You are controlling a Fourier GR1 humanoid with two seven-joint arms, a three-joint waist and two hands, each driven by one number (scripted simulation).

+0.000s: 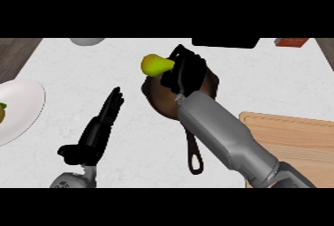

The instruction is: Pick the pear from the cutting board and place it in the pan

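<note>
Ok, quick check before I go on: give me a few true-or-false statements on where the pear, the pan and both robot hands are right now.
1. The right robot hand is curled round the pear. True.
2. The pear lies on the cutting board. False: it is held in the picture by the far left rim of the pan, and no pear shows on the board.
3. The left robot hand grips the pan's handle. False: its fingers are straight and it is left of the pan, apart from it.
4. The handle points toward the view's lower edge. True.
5. A white plate sits at the view's left edge. True.
</note>
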